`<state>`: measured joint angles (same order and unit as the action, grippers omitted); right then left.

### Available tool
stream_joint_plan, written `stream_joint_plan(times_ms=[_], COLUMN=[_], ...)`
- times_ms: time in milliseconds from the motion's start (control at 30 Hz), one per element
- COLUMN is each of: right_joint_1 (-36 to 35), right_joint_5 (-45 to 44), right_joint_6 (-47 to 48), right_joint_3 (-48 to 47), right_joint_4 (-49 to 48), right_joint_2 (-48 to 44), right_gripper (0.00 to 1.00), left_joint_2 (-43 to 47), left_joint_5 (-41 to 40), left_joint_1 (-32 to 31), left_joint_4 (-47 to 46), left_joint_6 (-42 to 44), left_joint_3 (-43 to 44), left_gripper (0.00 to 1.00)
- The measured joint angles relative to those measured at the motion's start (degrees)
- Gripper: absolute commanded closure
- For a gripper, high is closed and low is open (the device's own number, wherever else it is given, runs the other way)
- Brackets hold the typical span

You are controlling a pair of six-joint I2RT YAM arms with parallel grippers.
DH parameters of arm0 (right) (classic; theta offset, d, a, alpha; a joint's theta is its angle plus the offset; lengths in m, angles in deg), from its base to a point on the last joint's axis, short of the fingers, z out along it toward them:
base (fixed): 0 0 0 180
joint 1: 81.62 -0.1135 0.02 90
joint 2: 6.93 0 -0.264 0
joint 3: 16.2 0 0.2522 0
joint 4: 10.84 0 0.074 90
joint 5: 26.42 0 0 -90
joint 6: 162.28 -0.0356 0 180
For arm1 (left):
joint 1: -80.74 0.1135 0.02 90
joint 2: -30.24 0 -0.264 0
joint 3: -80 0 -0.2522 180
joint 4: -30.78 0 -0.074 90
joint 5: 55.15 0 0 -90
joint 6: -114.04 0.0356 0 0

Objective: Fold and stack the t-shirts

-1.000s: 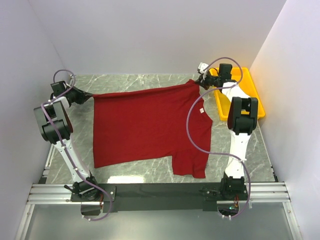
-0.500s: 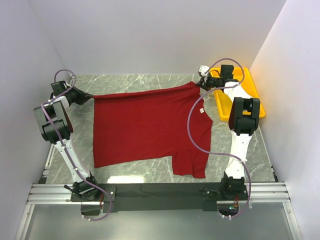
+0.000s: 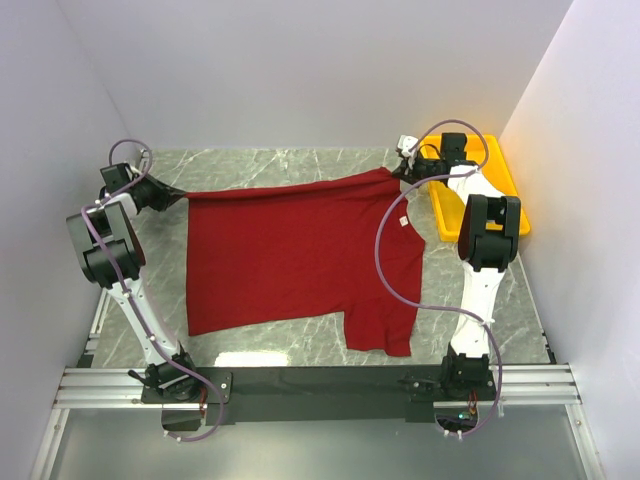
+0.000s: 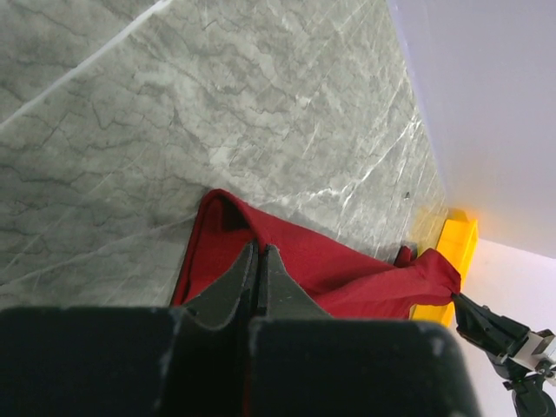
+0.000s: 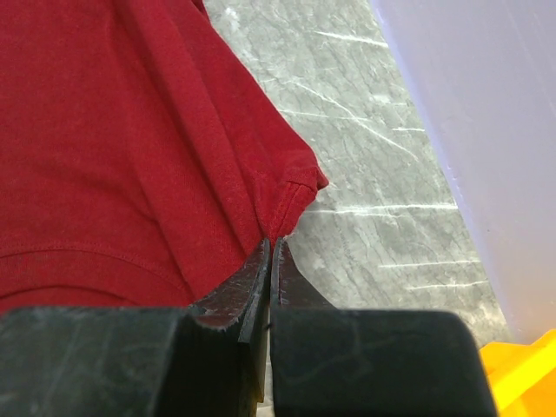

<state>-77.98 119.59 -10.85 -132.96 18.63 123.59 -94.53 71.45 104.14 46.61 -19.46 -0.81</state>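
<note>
The dark red t-shirt [image 3: 300, 250] lies spread over the marble table, its far edge pulled taut between the two arms. My left gripper [image 3: 172, 192] is shut on the shirt's far left corner; the left wrist view shows its jaws pinched on the red cloth [image 4: 287, 252]. At the far right, my right gripper [image 3: 402, 172] is shut on the shirt's other far corner, and the right wrist view shows the hem [image 5: 287, 195] caught between the closed fingertips [image 5: 270, 245]. A small white tag [image 3: 403, 221] shows near the right edge.
A yellow plastic tray [image 3: 505, 185] stands at the back right, just beyond the right arm; it also shows in the left wrist view as the yellow tray [image 4: 452, 252]. White walls close in the table on three sides. Bare marble [image 3: 270, 162] shows behind the shirt.
Both grippers hold their corners as before. The right gripper has shifted slightly toward the front.
</note>
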Motion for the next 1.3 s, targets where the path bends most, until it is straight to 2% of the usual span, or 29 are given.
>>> stream_joint_plan(times_ms=[500,833,1100,1300], right_joint_1=[-0.22,-2.54,-3.56,-3.56], right_joint_5=[-0.35,-6.45,-12.48,-13.81], right_joint_6=[-0.42,2.36,0.90,0.11], right_joint_3=[0.22,-0.20,-2.01,-3.34], right_joint_4=[-0.70,-4.28,-8.11,-9.18], right_joint_2=[-0.48,-0.55,-0.48,-0.28], right_gripper=[0.99,0.95,0.91,0.90], left_joint_2=[0.00,0.00,0.00,0.00], left_joint_5=[2.21,3.26,3.93,4.50], left_joint_1=[0.22,0.22,0.20,0.20], left_joint_4=[-0.09,-0.68,-1.84,-2.08], left_joint_6=[0.76,0.15,-1.29,-1.73], left_joint_3=[-0.83,-0.83,-0.59,-0.22], left_gripper=[0.99,0.99,0.99,0.99])
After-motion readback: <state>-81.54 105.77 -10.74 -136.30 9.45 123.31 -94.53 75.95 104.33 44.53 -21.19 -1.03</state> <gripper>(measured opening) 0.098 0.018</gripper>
